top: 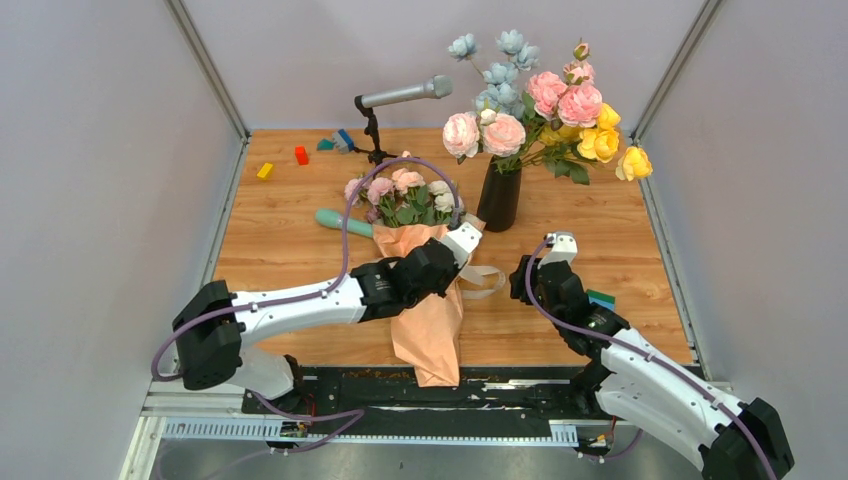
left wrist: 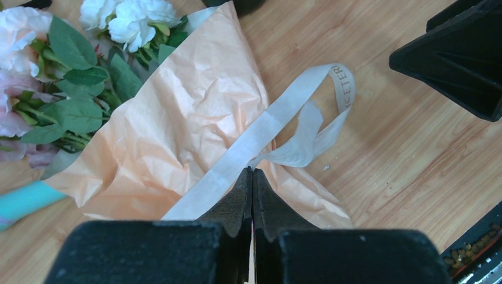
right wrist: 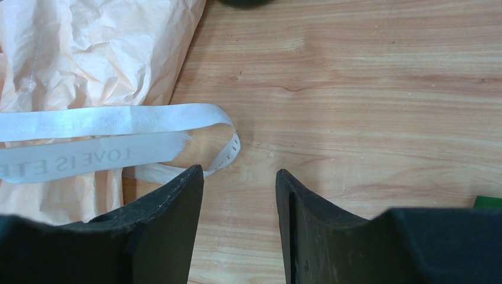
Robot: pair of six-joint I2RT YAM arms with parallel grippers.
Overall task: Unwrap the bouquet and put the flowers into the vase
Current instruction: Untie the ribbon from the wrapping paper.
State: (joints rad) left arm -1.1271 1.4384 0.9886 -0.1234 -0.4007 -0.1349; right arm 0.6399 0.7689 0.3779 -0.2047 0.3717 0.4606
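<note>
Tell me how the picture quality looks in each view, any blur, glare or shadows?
Top external: soft, even light, sharp, faint shadows under the arms. Left wrist: paper and ribbon crisp, white blooms slightly washed out, left gripper dark and soft-edged. Right wrist: table grain and ribbon print sharp, right gripper dark with little detail.

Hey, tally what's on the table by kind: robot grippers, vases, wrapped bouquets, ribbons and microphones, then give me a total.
Grippers: 2, the left gripper and the right gripper
Vase: 1
Wrapped bouquet: 1
Ribbon: 1
Microphone: 1
Total: 6
</note>
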